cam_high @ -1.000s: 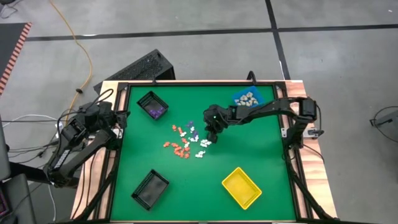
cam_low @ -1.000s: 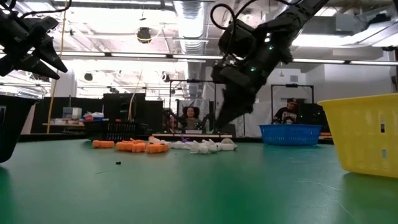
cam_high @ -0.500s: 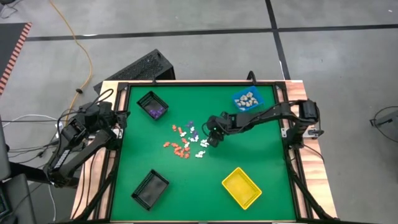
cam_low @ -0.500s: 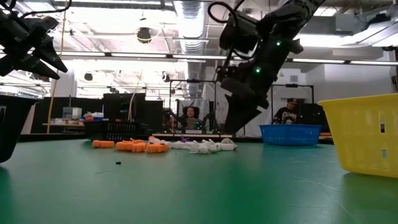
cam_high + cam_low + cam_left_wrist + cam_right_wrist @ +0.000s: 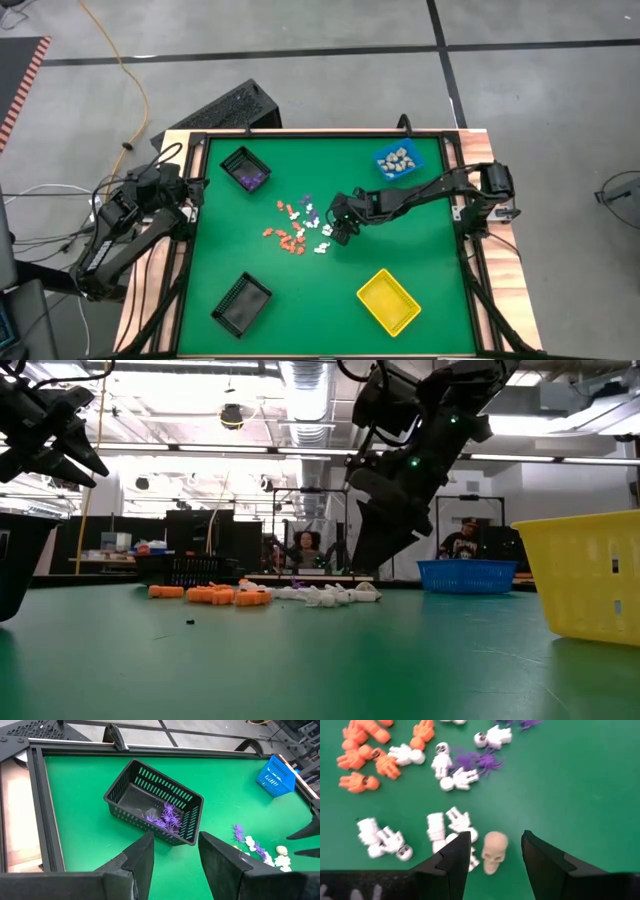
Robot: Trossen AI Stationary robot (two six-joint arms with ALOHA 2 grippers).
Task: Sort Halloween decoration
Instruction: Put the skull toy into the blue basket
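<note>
beige skull between open right claw fingers

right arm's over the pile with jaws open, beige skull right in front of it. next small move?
Probably lower the right gripper straight down and close on the beige skull. Its jaws stand open with the skull lying between them on the mat, apart from the purple spiders though close to a white skeleton, and the blue bin already holds beige pieces.

Dark jointed arms with black cables.
</note>
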